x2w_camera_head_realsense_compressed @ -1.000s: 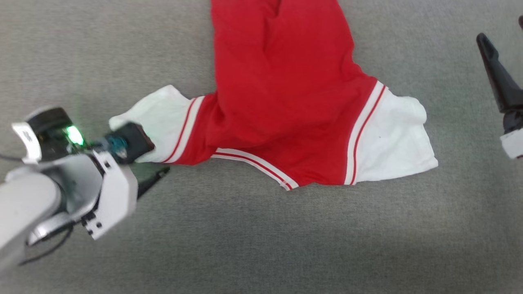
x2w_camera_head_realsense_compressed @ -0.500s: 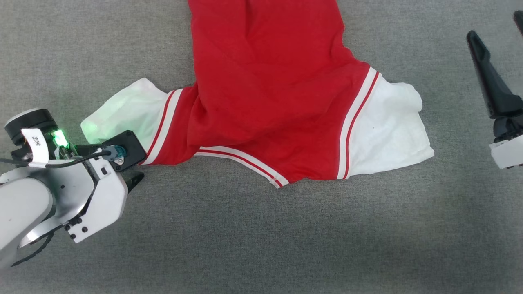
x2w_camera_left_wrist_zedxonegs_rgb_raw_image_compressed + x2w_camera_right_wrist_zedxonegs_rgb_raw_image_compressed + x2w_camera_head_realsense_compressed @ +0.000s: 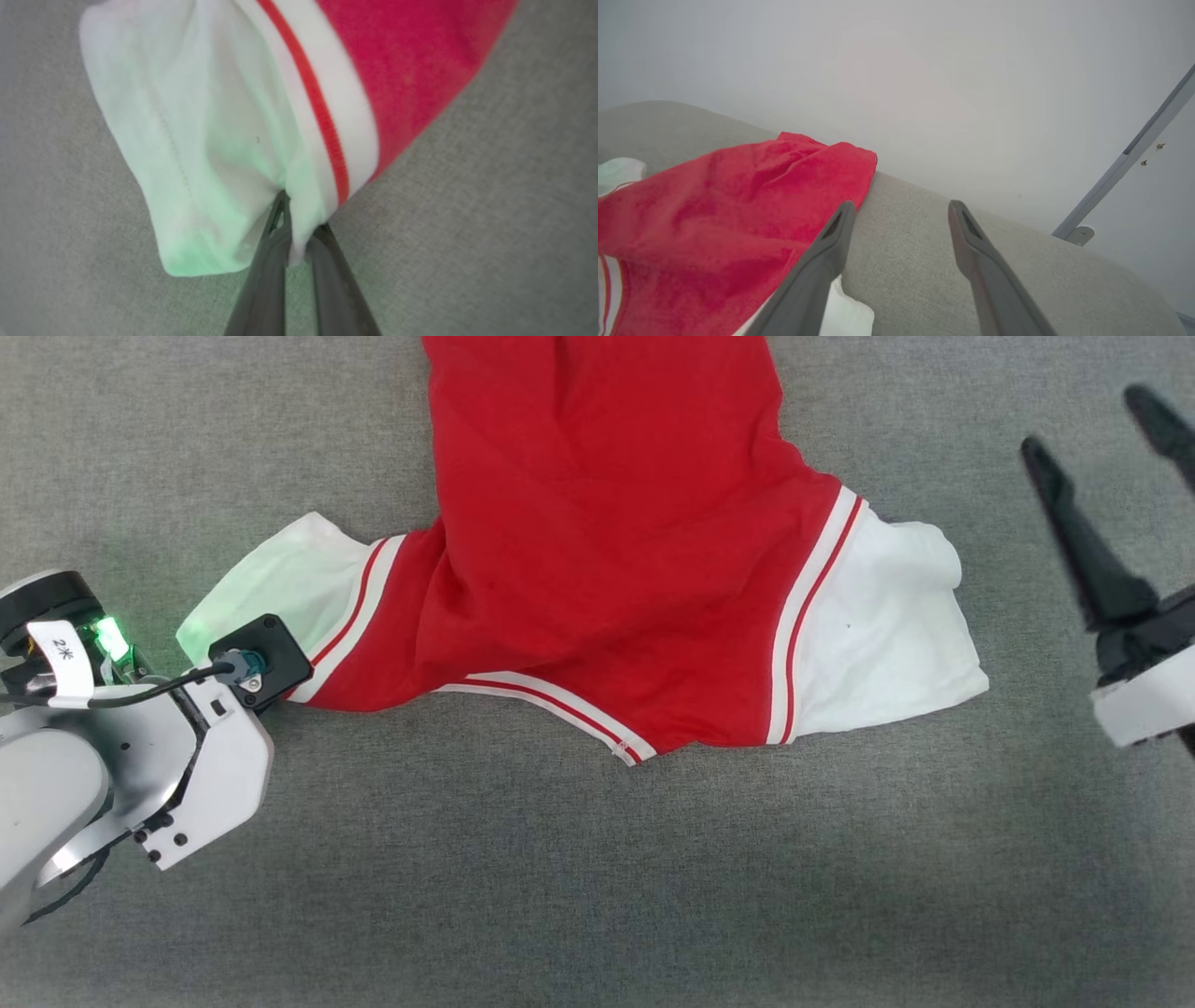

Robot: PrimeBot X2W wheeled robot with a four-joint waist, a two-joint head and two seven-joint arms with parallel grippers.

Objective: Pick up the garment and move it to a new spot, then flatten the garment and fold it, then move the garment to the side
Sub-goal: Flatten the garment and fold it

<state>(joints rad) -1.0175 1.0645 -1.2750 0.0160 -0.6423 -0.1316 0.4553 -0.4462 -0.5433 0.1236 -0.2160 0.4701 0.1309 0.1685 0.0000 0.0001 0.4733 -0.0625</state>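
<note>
The garment (image 3: pixel 607 551), a red T-shirt with white sleeves and stripe trim, lies spread on a grey fabric surface (image 3: pixel 560 877). Its left white sleeve (image 3: pixel 280 579) reaches toward my left wrist housing (image 3: pixel 201 756), which hides the fingers below it. In the left wrist view my left gripper (image 3: pixel 299 221) is shut on a fold of that white sleeve (image 3: pixel 196 140), beside the red stripe. My right gripper (image 3: pixel 1085 422) hovers open to the right of the right white sleeve (image 3: pixel 887 635), holding nothing. In the right wrist view the right gripper (image 3: pixel 901 210) stands over the surface next to the garment's red body (image 3: pixel 714 210).
The grey fabric surface (image 3: pixel 948 280) ends at a rounded far edge in front of a pale wall (image 3: pixel 924 70). A grey metal bar (image 3: pixel 1125 163) slants up the wall at the right. Bare fabric stretches in front of the shirt.
My left gripper has shut on the left white sleeve; its lower finger no longer shows under the wrist. The right gripper has moved left, toward the shirt, and tilted.
</note>
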